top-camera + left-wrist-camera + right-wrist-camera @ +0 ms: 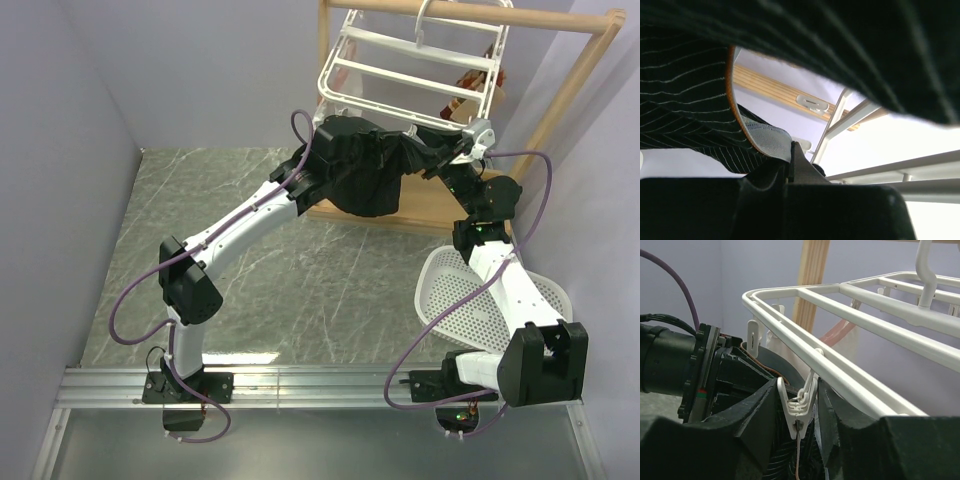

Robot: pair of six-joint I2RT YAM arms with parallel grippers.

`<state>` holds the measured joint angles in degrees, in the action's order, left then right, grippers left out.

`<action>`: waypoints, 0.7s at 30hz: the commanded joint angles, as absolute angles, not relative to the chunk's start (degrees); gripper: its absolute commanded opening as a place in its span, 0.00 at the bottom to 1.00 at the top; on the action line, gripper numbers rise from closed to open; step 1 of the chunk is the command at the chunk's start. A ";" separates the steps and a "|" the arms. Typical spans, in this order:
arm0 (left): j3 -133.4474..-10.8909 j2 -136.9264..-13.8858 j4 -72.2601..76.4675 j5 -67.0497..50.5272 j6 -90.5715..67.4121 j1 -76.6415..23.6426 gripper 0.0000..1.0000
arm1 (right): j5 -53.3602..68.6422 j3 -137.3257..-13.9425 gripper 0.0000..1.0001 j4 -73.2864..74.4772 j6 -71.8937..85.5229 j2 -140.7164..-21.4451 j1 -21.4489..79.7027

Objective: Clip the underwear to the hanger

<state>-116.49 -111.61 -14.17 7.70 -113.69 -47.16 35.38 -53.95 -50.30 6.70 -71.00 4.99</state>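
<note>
Top external view: past the arm bases, a grey marble-patterned tabletop point(270, 280) shows broad bare stone on the left, and a white perforated oval basket point(450, 295) crowds the right. The left gripper point(790, 155) pinches the black fabric underwear point(365, 175), which hangs under the white plastic barred hanger point(400, 75). The right gripper point(797, 400) has its jaws spread either side of a small white clip point(799, 412). Lilac walls point(60, 150) hem in both sides.

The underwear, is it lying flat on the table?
No, the underwear hangs up at the near edge of the hanger, off the table.
</note>
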 commanded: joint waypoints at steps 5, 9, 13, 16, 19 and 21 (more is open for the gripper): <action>-120.76 -109.25 -12.39 5.89 -129.11 -47.02 0.00 | 35.95 -54.67 0.53 -49.75 7.38 -70.75 5.36; -121.20 -109.51 -12.22 5.71 -129.11 -46.85 0.00 | 35.95 -54.76 0.64 -49.57 7.56 -70.23 5.27; -121.11 -109.60 -12.22 5.62 -129.20 -46.76 0.00 | 35.77 -55.02 0.77 -48.26 7.38 -69.61 5.27; -121.03 -109.60 -12.13 5.62 -129.02 -46.76 0.00 | 35.68 -55.02 0.80 -47.20 6.86 -68.91 5.27; -120.85 -109.60 -12.04 5.54 -128.94 -46.67 0.00 | 35.77 -54.84 0.81 -46.41 6.59 -68.12 5.19; -120.59 -109.51 -12.13 5.62 -128.76 -46.67 0.00 | 36.03 -54.67 0.82 -45.71 6.24 -67.41 5.01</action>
